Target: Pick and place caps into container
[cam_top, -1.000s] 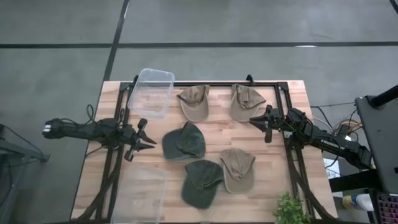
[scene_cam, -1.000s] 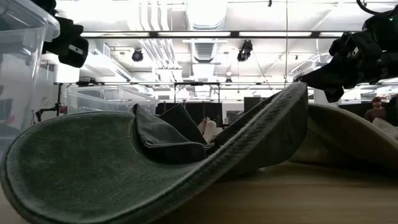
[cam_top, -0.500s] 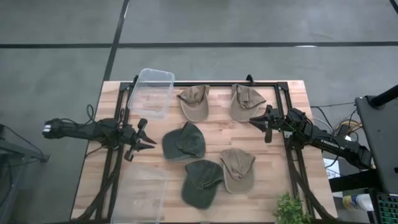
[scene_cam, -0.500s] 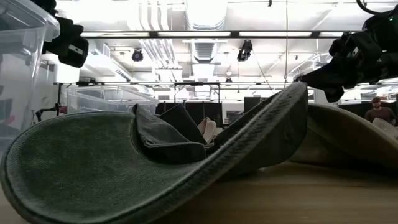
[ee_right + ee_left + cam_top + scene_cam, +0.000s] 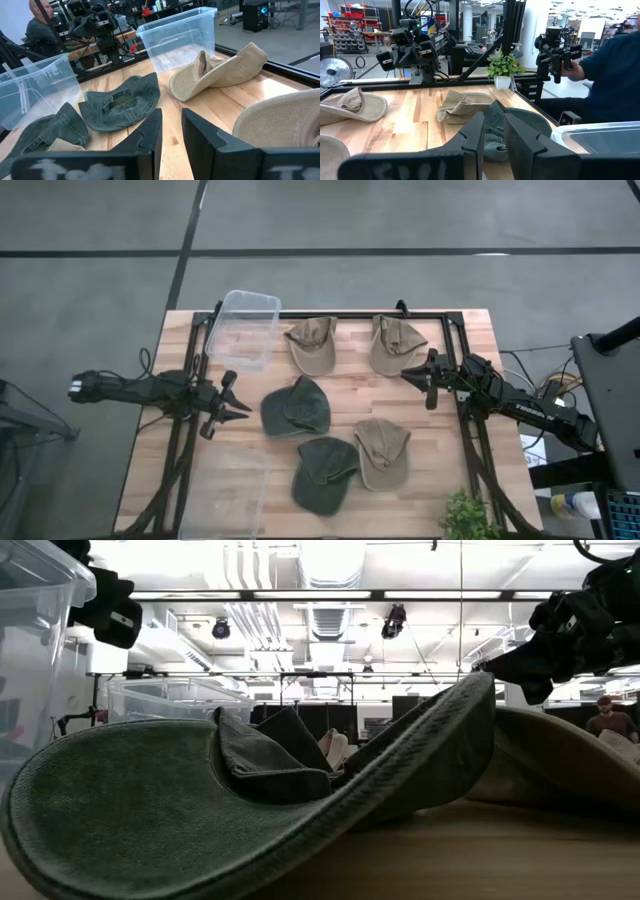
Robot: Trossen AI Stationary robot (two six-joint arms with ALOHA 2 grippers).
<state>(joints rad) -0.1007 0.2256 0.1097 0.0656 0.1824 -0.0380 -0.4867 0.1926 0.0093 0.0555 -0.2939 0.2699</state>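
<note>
Now both claws hover spread and empty: left claw (image 5: 222, 406) just at 9 o'clock of the olive cap (image 5: 295, 406) mid-counter (image 5: 470, 330). Pinch its crown (brims slip), then carry toward the container (image 5: 245, 330) at 11.

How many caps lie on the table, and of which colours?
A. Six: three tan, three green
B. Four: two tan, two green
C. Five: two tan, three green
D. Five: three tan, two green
D: the high view shows tan caps at and, and green caps at and.
</note>
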